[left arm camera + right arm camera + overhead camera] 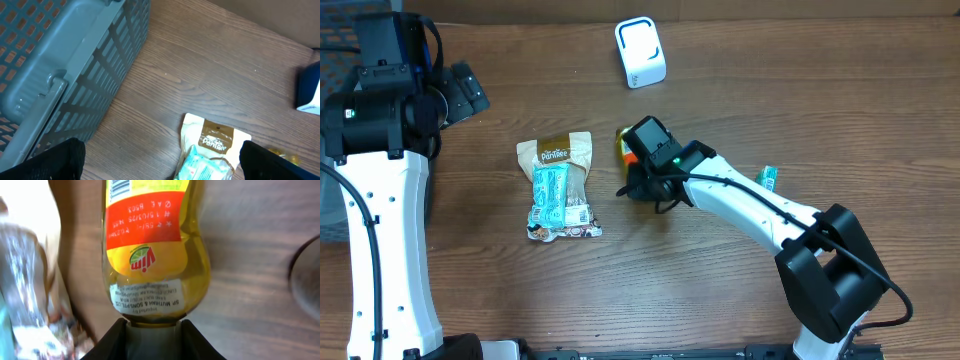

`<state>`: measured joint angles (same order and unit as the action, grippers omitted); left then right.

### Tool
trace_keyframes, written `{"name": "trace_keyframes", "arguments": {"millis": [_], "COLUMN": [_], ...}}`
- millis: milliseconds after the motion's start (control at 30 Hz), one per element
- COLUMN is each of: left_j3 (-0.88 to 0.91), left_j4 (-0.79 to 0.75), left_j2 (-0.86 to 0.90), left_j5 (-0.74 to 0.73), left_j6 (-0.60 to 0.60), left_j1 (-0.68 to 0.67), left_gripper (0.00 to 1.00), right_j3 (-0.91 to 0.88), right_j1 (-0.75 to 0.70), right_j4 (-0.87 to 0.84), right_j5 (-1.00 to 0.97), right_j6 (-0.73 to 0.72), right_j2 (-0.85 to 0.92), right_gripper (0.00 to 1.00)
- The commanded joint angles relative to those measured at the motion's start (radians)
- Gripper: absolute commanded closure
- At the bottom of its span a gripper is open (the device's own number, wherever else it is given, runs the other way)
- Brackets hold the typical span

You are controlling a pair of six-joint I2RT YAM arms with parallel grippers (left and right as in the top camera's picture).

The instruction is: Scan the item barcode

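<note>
1. Brown wood-grain table (720,290) fills the overhead view, with a grey slatted basket (60,65) at the upper left of the left wrist view.
2. A yellow bottle (152,245) lies on its side near the middle of the overhead frame. Most of it is hidden under the right wrist, so only a yellow and orange end shows.
3. In the right wrist view the bottle runs from the bottom centre to the top edge. It has an orange and yellow label, and a strip of barcode (119,187) is cut off at the top, facing the camera.
4. The right gripper (153,332) sits at the bottom centre of that view. Its two dark fingers (117,340) are drawn in against either side of the bottle's grey neck, gripping it.
5. A snack bag (560,185), tan on top with a pale blue pack showing, lies flat just left of the bottle and apart from it.
6. A white scanner unit (640,52) with a blue rim stands at the top centre of the overhead frame, well apart from the bottle.
7. A small teal packet (767,178) shows beside the right arm, right of centre.
8. The left gripper (160,155) hangs at the upper left of the overhead frame. Its jaws are spread wide with nothing between them, and the top of the snack bag lies below them.
</note>
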<state>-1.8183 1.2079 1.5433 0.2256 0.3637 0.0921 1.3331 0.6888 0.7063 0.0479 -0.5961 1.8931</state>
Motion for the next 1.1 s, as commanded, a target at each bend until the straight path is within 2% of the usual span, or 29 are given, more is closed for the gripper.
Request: {"name": "trace_keyframes", "arguments": {"millis": [0,167,467,733,1067], "left_j3": [-0.001,-0.001,-0.001,-0.001,-0.001], "left_j4": [-0.002,-0.002,-0.002,-0.002,-0.002], "left_j2": [0.001,0.001,0.001,0.001,0.001], "left_j5": [0.017,0.017,0.017,0.017,0.017], "left_j6": [0.003,0.003,0.003,0.003,0.003], "left_j1": [0.001,0.001,0.001,0.001,0.001], "left_gripper": [0.0,0.0,0.0,0.0,0.01], "right_j3": [0.031,0.119,0.309,0.434,0.454], "right_j1": [0.003,0.003,0.003,0.003,0.003], "right_j4": [0.05,0.206,0.48,0.595,0.66], "right_j5": [0.062,0.059,0.058,0.058,-0.002], "right_j6": [0.09,0.161,0.205,0.206,0.243], "right_j2": [-0.039,-0.064,-0.066,-0.066,-0.065], "right_gripper": [0.73,0.72,0.73,0.74,0.73]}}
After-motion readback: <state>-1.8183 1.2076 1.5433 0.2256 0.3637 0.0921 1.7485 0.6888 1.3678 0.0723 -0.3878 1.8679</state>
